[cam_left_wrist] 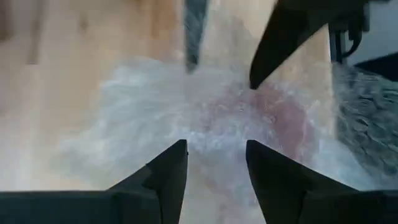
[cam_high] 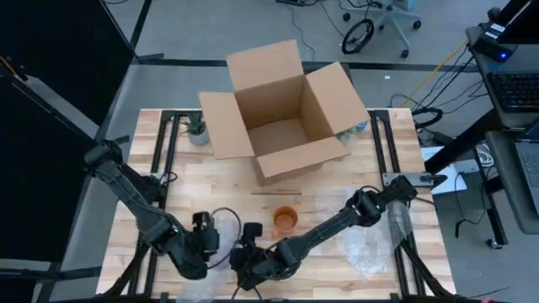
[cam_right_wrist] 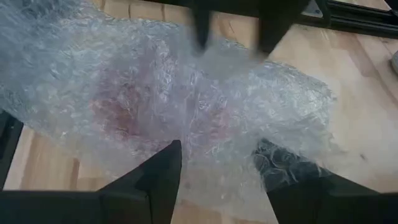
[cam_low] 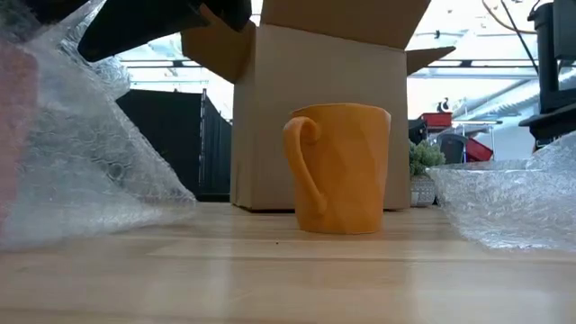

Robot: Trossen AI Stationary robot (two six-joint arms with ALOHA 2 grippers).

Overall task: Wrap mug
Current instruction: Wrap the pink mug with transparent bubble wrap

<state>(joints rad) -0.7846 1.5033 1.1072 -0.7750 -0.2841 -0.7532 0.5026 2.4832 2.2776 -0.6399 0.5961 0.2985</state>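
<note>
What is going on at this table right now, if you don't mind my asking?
Both arms are bent low at the table's near edge, the left claw and the right claw facing each other with fingers open over a sheet of bubble wrap. Neither has pinched it yet. The orange mug stands upright and unwrapped on the wooden table, apart from the claws. An open cardboard box waits farther back, and more bubble wrap lies to the right.

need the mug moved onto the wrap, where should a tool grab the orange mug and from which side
Probably the rim of the orange mug, from above: it stands upright with its mouth open upward, and its handle sticks out to one side, so close on the wall away from that.
</note>
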